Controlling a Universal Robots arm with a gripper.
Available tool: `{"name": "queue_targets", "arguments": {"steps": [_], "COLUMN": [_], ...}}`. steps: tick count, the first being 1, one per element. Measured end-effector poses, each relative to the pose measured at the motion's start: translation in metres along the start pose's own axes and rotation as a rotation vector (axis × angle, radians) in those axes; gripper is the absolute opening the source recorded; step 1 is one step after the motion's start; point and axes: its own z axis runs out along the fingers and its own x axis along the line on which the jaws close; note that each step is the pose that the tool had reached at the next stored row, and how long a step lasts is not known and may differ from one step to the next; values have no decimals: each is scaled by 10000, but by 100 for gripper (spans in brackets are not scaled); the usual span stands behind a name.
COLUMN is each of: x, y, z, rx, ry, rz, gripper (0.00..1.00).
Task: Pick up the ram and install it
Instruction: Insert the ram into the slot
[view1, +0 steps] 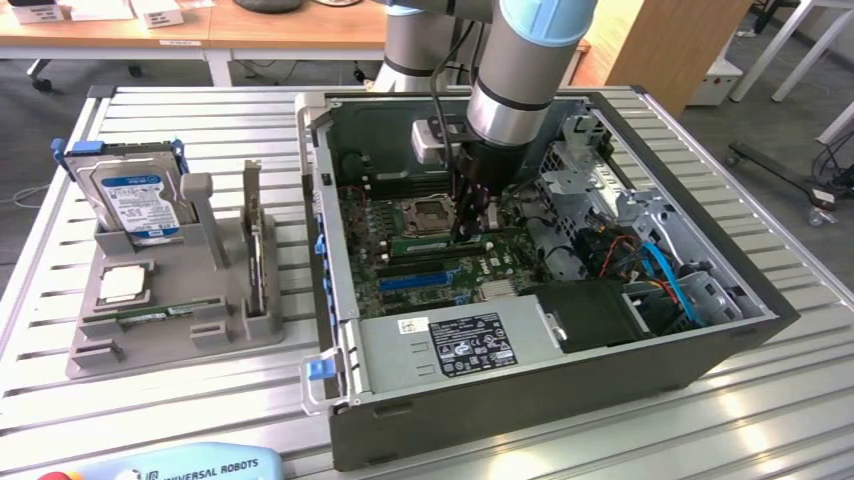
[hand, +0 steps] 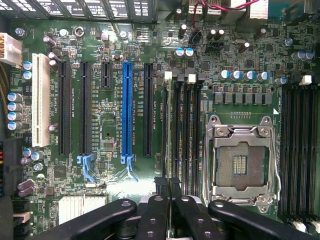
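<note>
Pickup part is looking done: the tool (hand: 169, 200) is reaching into the case (view1: 534, 400) on the bench's (view1: 774, 420) right side, jaws nearly together and, I think, clamping the ram (hand: 169, 125) edge-on over a memory slot just beside the CPU socket (hand: 240, 162). It isn't looking fully seated yet.

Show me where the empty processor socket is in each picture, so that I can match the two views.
Exterior view: the processor socket is inside the open computer case, close to the gripper, on the exterior view's left of it.
Wrist view: the processor socket lies between two groups of black memory slots.
Shared landmark: the blue slot.
</note>
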Motion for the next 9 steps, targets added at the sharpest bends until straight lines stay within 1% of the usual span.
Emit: {"name": "queue_targets", "arguments": {"steps": [9], "x": [0], "y": [0], "z": [9], "rx": [0], "ry": [-1], "rz": [0], "gripper": [12]}}
